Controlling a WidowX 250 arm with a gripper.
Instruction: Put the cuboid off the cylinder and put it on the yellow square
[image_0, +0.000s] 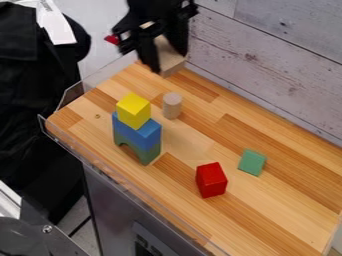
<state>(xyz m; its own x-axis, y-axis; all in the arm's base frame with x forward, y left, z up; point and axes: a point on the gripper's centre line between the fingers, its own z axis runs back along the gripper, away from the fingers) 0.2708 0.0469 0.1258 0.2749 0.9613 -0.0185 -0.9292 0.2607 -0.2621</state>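
Holding the wooden cuboid (174, 66) clamped in the gripper (167, 59) near the top of the frame, left of centre, higher in view than the upright cylinder (172, 106) and the yellow block (133, 111).

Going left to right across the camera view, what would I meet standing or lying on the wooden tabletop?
Stack of yellow cube, blue block and green arch → wooden cylinder → red block → green block
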